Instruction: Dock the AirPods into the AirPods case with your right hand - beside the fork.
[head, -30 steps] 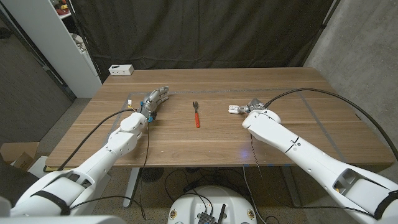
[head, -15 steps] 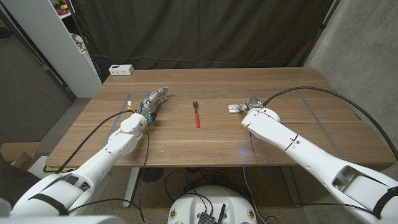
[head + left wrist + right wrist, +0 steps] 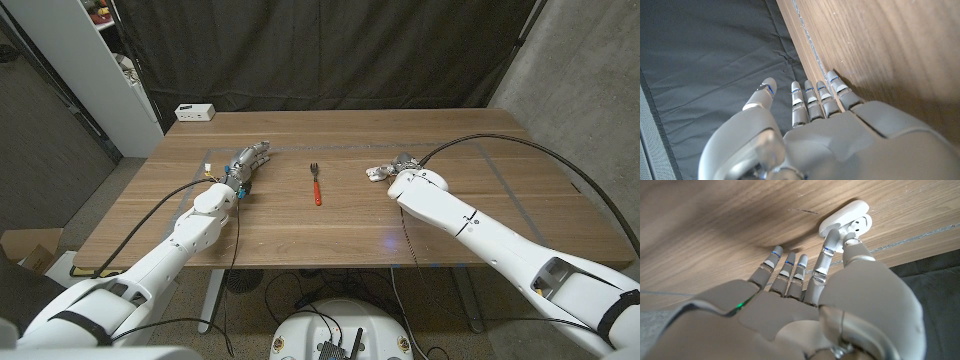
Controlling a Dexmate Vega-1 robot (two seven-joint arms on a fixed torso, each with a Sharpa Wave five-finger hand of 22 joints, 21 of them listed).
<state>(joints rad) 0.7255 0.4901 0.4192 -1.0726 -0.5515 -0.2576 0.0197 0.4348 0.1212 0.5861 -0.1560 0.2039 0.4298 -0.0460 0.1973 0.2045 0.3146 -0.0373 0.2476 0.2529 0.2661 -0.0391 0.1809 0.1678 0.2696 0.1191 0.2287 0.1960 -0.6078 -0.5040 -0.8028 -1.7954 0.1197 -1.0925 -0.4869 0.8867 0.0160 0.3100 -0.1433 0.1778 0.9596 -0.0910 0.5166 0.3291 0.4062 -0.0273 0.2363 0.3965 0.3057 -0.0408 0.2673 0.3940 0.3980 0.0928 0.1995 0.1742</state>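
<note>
1. Task progress — the AirPods case (image 3: 846, 221) lies open on the tabletop (image 3: 330, 225), well to the right of the fork (image 3: 316, 184), with its lid swung back. At least one white earbud seems to sit in its well, but the thumb hides part of the opening, so I cannot tell whether both are seated; docking looks to be under way or nearly done, not confirmed.
2. Right hand (image 3: 805, 287) — it reaches out over the tabletop to the case. The thumb and the nearest finger meet at the case's open mouth, pinching or pressing something small there; whether that is an earbud or the case rim cannot be told. The other fingers (image 3: 785, 270) lie straight and side by side, their tips low over the wood.
3. Left hand (image 3: 248, 160) — it is held above the tabletop left of the fork, away from the work. Its fingers (image 3: 812, 97) are straight, close together and empty — no part in the docking.
</note>
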